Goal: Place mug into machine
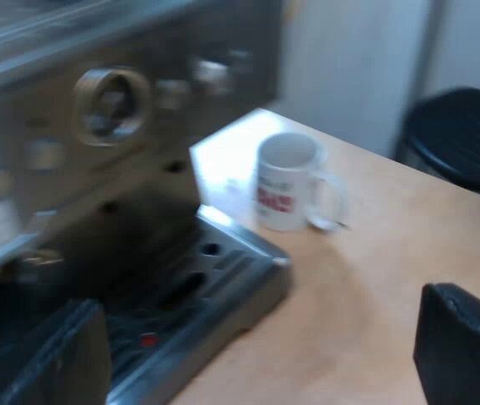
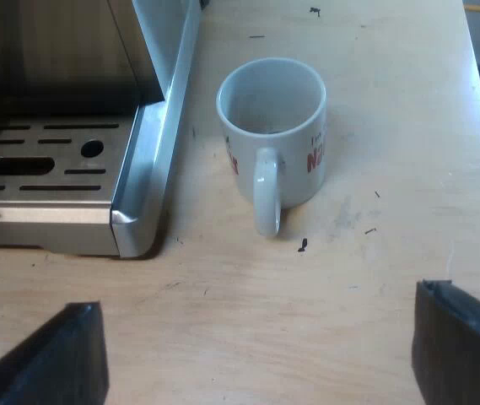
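Two black fingers of the right gripper (image 2: 256,337) stood spread wide over bare wood and held nothing. The left gripper (image 1: 256,337) was likewise wide open and empty. It hung near the corner of the slotted steel drip tray (image 1: 197,278).

Just past the right gripper lay a stretch of the pale wooden bench (image 2: 223,295), flecked with a few dark crumbs. Beyond that stood the white ceramic mug with red lettering (image 2: 273,126). It was upright and looked empty as far as its mouth showed. Its handle was turned toward the right gripper, roughly in line with the gap between the fingers.

The mug rested on the bench just beside the drip tray, near its edge but not touching it. From the left gripper it sat farther off, past the tray's corner. Behind the tray rose the brushed-metal espresso machine (image 1: 96,110) with a round dial on its front.

By my judgement, none of the task was done. The mug had been neither grasped nor lifted, and it stood off the tray. The whole job remained: closing in, gripping, lifting over the tray's rim and setting the mug down under the machine's front.
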Available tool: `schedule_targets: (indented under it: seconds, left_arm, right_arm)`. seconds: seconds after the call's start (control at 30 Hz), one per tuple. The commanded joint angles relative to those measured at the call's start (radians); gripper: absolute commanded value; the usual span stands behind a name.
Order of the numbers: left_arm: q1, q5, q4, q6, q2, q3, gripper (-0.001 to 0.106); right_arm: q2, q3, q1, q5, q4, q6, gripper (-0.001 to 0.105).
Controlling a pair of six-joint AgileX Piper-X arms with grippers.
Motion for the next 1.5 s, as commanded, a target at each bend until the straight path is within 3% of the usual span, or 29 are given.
schedule_targets:
  seconds: [0.03,0.17,0.37,0.57,0.77,0.9,1.13,1.37,1.5]
  left_arm:
    - [-0.054,-0.050,-0.050,-0.011,0.045,-0.010,0.085]
    - [-0.105,-0.070,-0.100,0.005,0.134,-0.010,0.085]
    - [-0.112,-0.063,-0.190,0.005,0.271,-0.010,0.085]
    - [-0.112,-0.059,-0.273,0.005,0.349,-0.010,0.085]
    - [-0.112,-0.007,-0.302,0.005,0.386,-0.010,0.085]
    - [-0.112,-0.007,-0.302,0.005,0.415,-0.010,0.085]
    - [-0.112,0.002,-0.328,0.005,0.491,-0.010,0.085]
    - [-0.112,0.009,-0.363,0.005,0.519,-0.010,0.085]
    - [-0.112,0.013,-0.363,0.005,0.519,-0.010,0.085]
  right_arm:
    - [0.023,-0.013,0.001,-0.006,-0.018,-0.014,0.081]
    - [0.051,-0.013,0.001,-0.006,-0.018,-0.011,0.081]
    - [0.070,0.037,0.001,-0.009,-0.090,0.034,0.081]
    - [0.070,0.180,0.001,-0.097,-0.256,0.034,0.081]
    - [0.070,0.303,0.001,-0.100,-0.422,0.058,0.081]
    - [0.070,0.363,0.001,-0.100,-0.528,0.095,0.081]
    - [0.082,0.441,0.004,-0.121,-0.678,0.093,0.081]
    - [0.154,0.506,0.045,-0.062,-0.789,0.062,0.075]
    - [0.229,0.520,0.094,0.039,-0.875,0.062,0.074]
